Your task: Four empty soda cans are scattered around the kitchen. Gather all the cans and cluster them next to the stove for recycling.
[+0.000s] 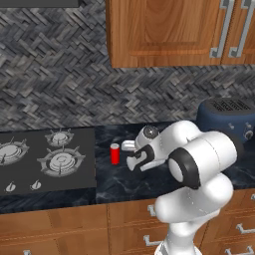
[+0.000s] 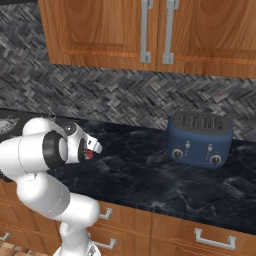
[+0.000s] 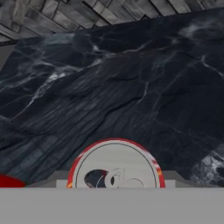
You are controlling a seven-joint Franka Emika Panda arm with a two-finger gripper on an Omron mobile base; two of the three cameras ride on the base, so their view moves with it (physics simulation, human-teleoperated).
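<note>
Red soda can (image 1: 115, 154) stands upright on the dark marble counter (image 1: 149, 179), long axis vertical, silvery top (image 3: 114, 165) up, just right of the black stove (image 1: 47, 159). Gripper (image 1: 130, 155) sits just beside it on the right, fingers pointed toward the can. In the hand view the round lid right at the bottom edge is a second can's, between the fingers; the can by the stove shows only as a red bit at the left edge. The fingers are not clamping it. Can is a smooth cylinder.

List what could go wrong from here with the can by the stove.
1. The pincer sits close beside the upright red soda can; a sideways nudge could topple it.
2. The can stands near the stove edge, so a push could slide it onto the burners.
3. The pincer is not gripping the can.
</note>
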